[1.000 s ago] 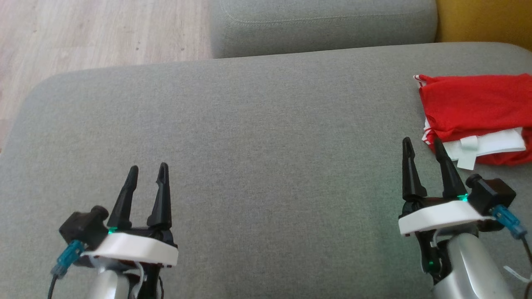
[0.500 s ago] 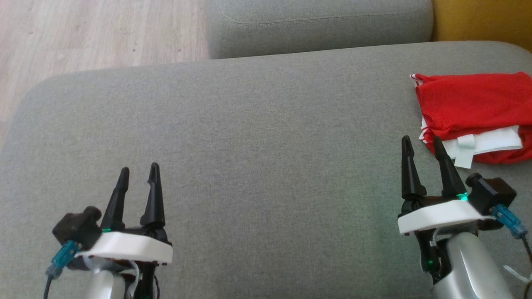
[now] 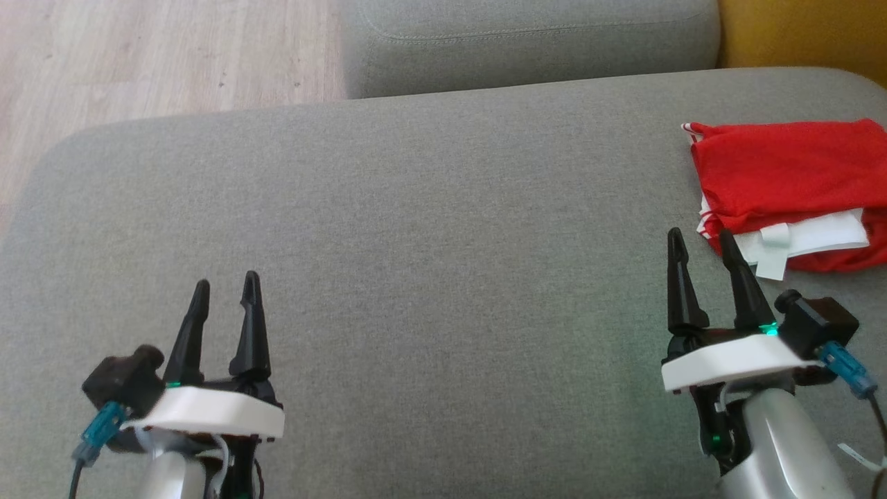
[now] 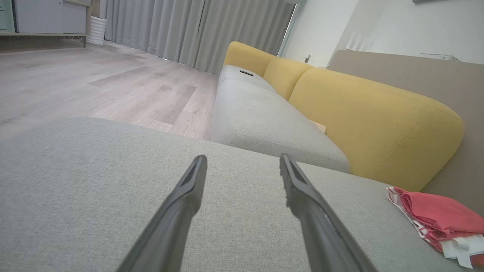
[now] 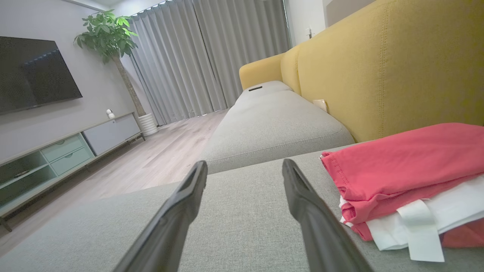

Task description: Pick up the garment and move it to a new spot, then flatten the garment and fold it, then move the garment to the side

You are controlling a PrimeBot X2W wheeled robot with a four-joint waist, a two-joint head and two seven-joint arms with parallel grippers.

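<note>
The garment (image 3: 790, 187) is red with white parts, folded into a flat stack at the right end of the grey cushion (image 3: 429, 229); it also appears at the lower right of the left wrist view (image 4: 442, 223) and to the right of the right wrist view (image 5: 408, 177). My right gripper (image 3: 700, 235) stands open just left of and below the garment, apart from it, with nothing between its fingers. My left gripper (image 3: 225, 281) hovers open over the cushion's lower left, also holding nothing.
A second grey seat cushion (image 3: 533, 41) lies beyond the first, with a yellow backrest (image 3: 804, 31) at the upper right. Wooden floor (image 3: 159, 55) borders the cushion's far left edge. A TV stand (image 5: 64, 151) and plant (image 5: 107, 41) stand across the room.
My left gripper has drifted a little to the left and downward in the head view. The camera shifted slightly. The garment and right gripper stay as they were.
</note>
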